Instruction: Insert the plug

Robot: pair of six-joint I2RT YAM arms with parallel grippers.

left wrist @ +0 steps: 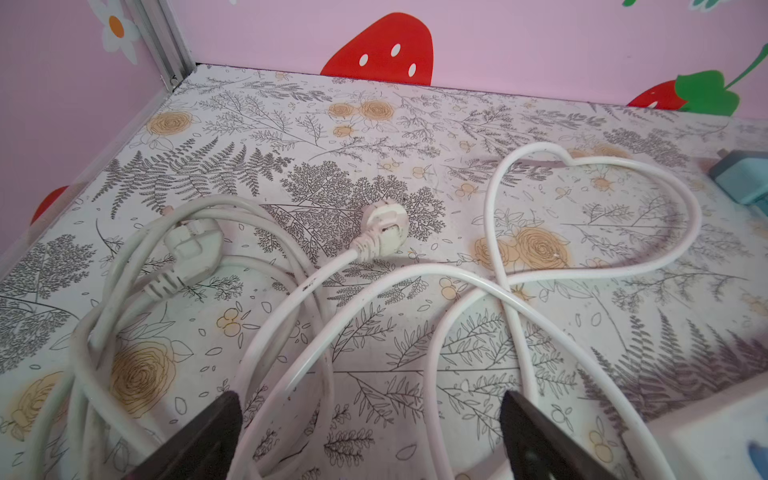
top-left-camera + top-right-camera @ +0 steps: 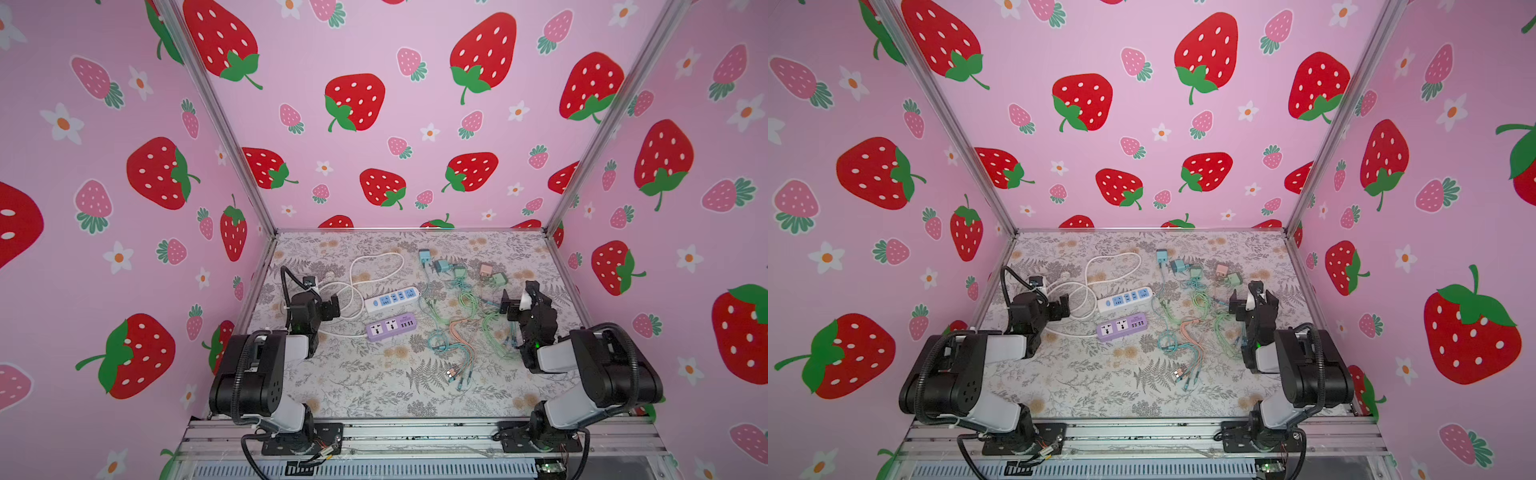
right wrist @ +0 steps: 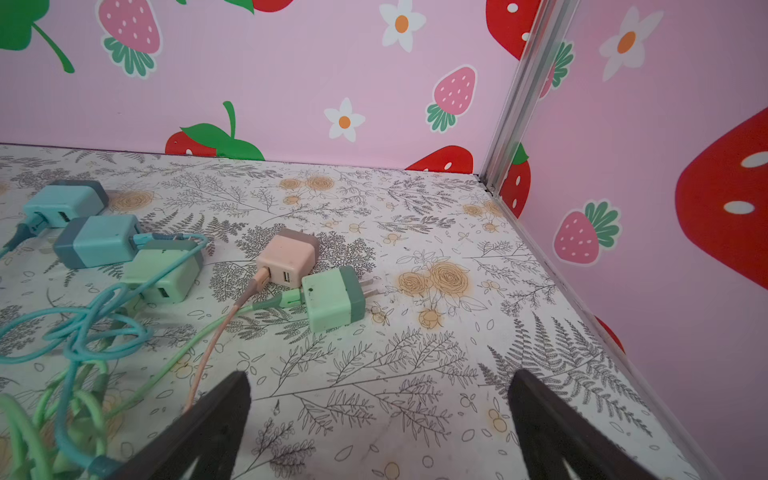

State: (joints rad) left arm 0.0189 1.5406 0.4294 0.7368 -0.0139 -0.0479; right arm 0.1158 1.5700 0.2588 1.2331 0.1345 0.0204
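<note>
Left gripper (image 2: 335,308) near illegibly-lettered purple strip (image 2: 391,327)

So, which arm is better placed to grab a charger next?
Right, probably: the right gripper, open, faces the green charger close ahead; the left gripper, also open, sits over white cords.

Bright, soft, even light, seemingly from overhead. Shadows are faint: a thin grey one under the raised loop of the white cord (image 1: 336,266), a soft patch beside its plug (image 1: 384,224). Both top views bulge at the edges, and the wall posts (image 2: 218,116) splay outward. My wrist views are sharp across the table (image 1: 415,104). My own fingers (image 1: 208,436) (image 3: 216,424), up close, look dark and slightly soft.
</note>
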